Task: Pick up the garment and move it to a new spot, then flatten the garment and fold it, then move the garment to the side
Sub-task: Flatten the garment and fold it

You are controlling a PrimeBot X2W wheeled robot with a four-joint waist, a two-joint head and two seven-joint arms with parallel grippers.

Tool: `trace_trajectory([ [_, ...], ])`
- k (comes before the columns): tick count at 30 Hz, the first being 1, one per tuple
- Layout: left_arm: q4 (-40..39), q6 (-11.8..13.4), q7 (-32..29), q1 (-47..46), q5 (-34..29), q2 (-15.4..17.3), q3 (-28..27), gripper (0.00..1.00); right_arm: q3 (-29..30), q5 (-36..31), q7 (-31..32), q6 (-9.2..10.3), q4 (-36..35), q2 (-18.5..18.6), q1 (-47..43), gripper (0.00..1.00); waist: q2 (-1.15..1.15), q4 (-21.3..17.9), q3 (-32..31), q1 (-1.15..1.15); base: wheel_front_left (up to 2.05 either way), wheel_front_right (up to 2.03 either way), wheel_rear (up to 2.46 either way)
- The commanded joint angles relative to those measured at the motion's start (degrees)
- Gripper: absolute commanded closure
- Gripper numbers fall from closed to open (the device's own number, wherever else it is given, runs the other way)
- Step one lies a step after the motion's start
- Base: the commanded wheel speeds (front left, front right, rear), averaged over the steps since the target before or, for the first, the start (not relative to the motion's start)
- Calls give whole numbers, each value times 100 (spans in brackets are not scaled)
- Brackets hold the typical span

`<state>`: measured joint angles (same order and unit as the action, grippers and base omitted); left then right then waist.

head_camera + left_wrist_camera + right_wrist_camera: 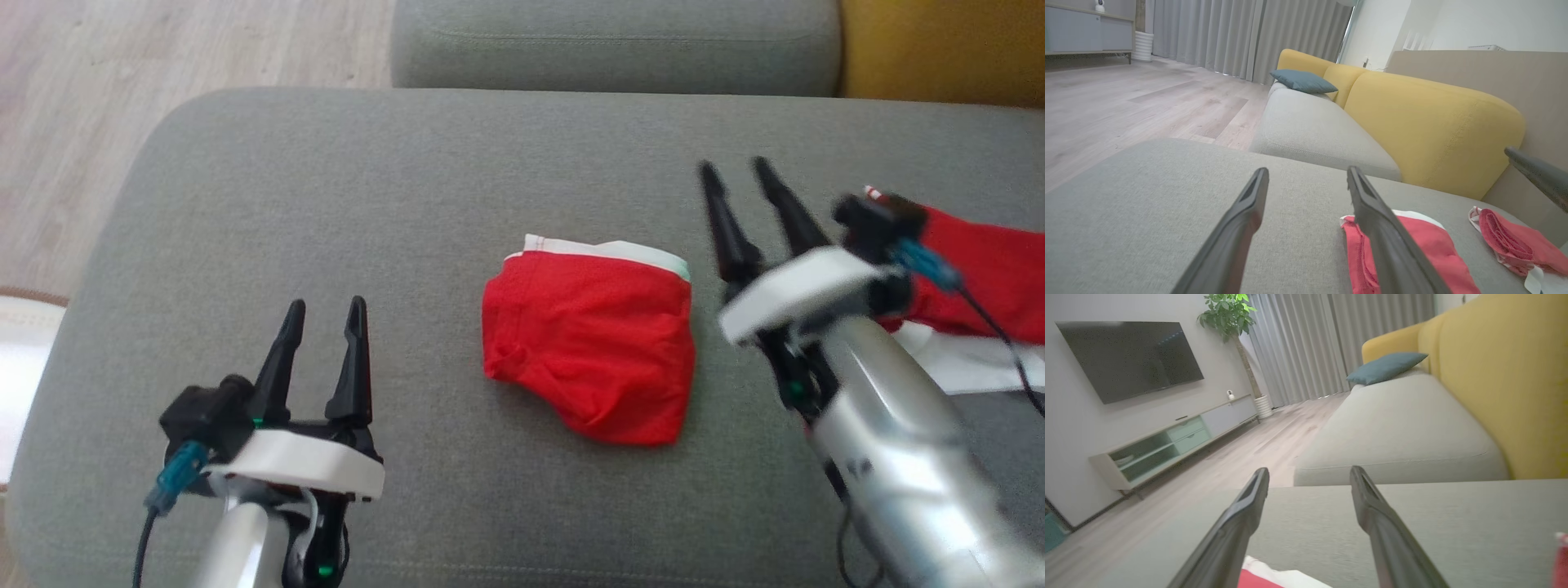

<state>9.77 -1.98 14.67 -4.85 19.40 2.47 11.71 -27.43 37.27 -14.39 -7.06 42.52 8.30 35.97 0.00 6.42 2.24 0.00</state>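
Note:
The garment (592, 347) is red with a white waistband and lies folded in a compact rectangle in the middle of the grey cushion (326, 188). In the left wrist view the same garment (1421, 253) lies partly behind the right finger. A red and white corner of the garment (1274, 580) peeks in at the bottom edge of the right wrist view. My left gripper (325, 306) (1308, 173) is open at the lower left, off the garment's left side. To the garment's right, my right gripper (739, 169) (1309, 471) is open and holds nothing.
Another red and white cloth (992, 282) (1515, 243) lies at the cushion's right edge, behind the right wrist. Beyond the cushion are a second grey seat (612, 41), a yellow backrest (1433, 122) with a blue pillow (1303, 81), and wooden floor (122, 73) to the left.

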Motion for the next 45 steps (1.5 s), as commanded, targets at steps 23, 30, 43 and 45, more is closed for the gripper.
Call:
trace_trajectory([
  [23, -351, -86, 33, 66, 9, 41, -100, 0, 2138, -2941, -61, -43, -3157, -541, -3192, 0, 0, -435, 43, 0, 0, 0, 0],
  [30, -350, -104, 33, -19, 24, 41, -80, 0, 2232, -2971, -61, -43, -3186, -541, -3170, 0, 0, -325, 114, 0, 0, 0, 0],
  [43, -298, -104, 33, -287, 171, 41, 181, 0, 1453, -3205, 24, -43, -2594, -542, -2335, 100, 0, 513, 601, 0, 0, 0, 0],
  [45, -278, -100, 33, -324, 195, 41, 231, 0, 1385, -3282, 57, -43, -2261, -542, -2127, 100, 0, 699, 688, 0, 0, 0, 0],
])
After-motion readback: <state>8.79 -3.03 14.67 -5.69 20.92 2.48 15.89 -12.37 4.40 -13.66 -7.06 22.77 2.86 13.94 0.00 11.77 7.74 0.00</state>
